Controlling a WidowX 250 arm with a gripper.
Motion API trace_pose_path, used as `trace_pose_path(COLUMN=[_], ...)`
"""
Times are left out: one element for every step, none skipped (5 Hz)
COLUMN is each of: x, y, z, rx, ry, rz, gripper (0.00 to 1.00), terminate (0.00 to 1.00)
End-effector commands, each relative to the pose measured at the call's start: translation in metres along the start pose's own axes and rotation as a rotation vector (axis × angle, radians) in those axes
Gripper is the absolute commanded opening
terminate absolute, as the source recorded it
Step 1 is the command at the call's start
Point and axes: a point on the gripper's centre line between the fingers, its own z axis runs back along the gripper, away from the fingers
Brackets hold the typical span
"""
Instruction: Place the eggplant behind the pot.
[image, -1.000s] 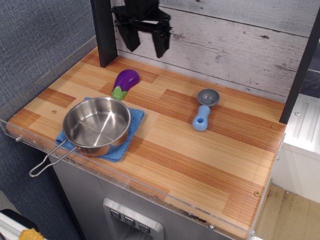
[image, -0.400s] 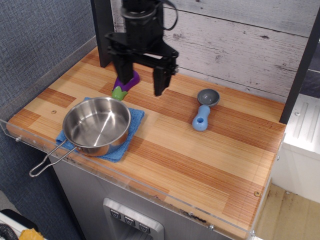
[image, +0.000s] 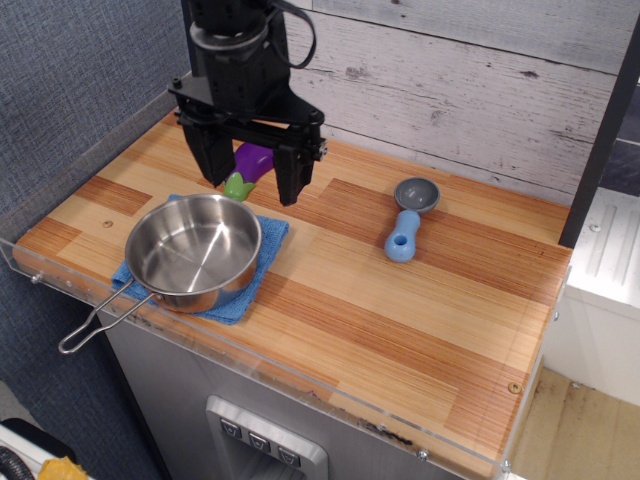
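Note:
The purple eggplant (image: 251, 163) with its green stem cap lies on the wooden counter just behind the steel pot (image: 193, 252), partly hidden by my gripper. My black gripper (image: 252, 176) hangs open over the eggplant, one finger on each side of it, not closed on it. The pot stands on a blue cloth (image: 262, 252) at the front left, its wire handle (image: 92, 325) pointing past the front edge.
A blue-handled scoop with a grey bowl (image: 408, 216) lies to the right on the counter (image: 400, 300). A dark post and a grey plank wall (image: 470, 90) close the back. A clear lip runs along the front edge.
My gripper moved left and forward, so that its open fingers now straddle the eggplant. The eggplant, pot and scoop have not moved.

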Motion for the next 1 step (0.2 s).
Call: trace_pose_path(x=[-0.0096], y=[0.0063], z=[0.0145], rx=[0.006], ry=[-0.044], rz=[-0.004], gripper=[1.0], terminate=[1.0])
